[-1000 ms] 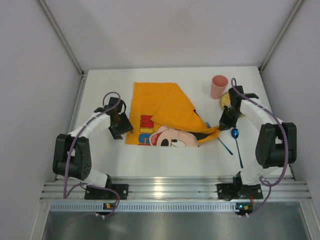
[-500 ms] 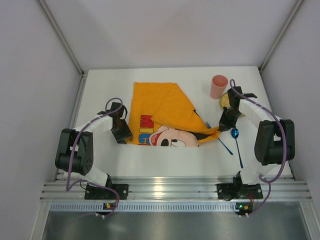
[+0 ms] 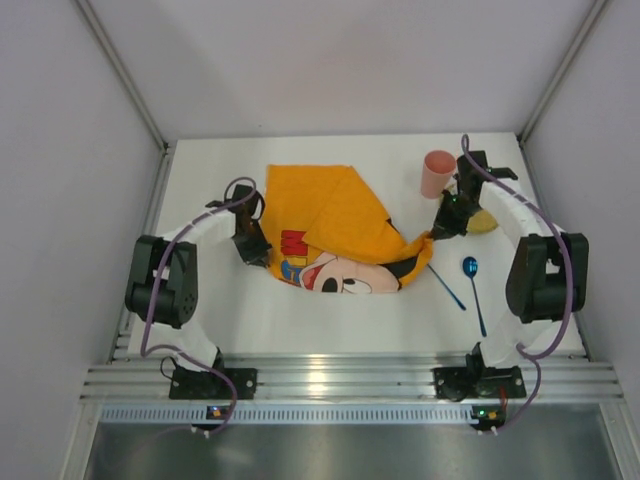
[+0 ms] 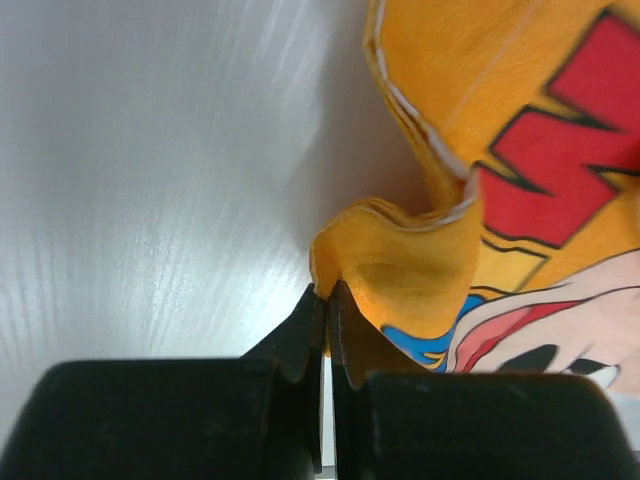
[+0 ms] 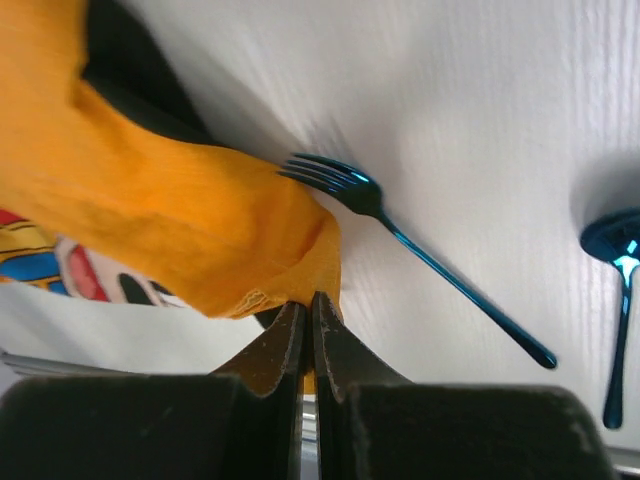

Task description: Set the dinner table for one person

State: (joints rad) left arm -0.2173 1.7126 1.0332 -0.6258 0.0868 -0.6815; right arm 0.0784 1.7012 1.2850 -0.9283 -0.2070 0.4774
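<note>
Orange cartoon-mouse cloth [image 3: 340, 225] is lying folded mid-desk [image 3: 200, 190]. The left gripper [image 4: 322, 300] is pinching its left corner and the right gripper [image 5: 305, 305] is pinching its right corner, beside the blue fork [image 5: 430, 265]. Spreading the cloth seems to be the step in hand; next, both arms are needing an even outward pull.

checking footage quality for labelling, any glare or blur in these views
Top external: evenly lit, soft shadows, bright glare on the metal rail. Left wrist: streaky sheen on the dinner table, left tool dark and soft. Right wrist: fork crisp, spoon glinting, cloth slightly blurred.
</note>
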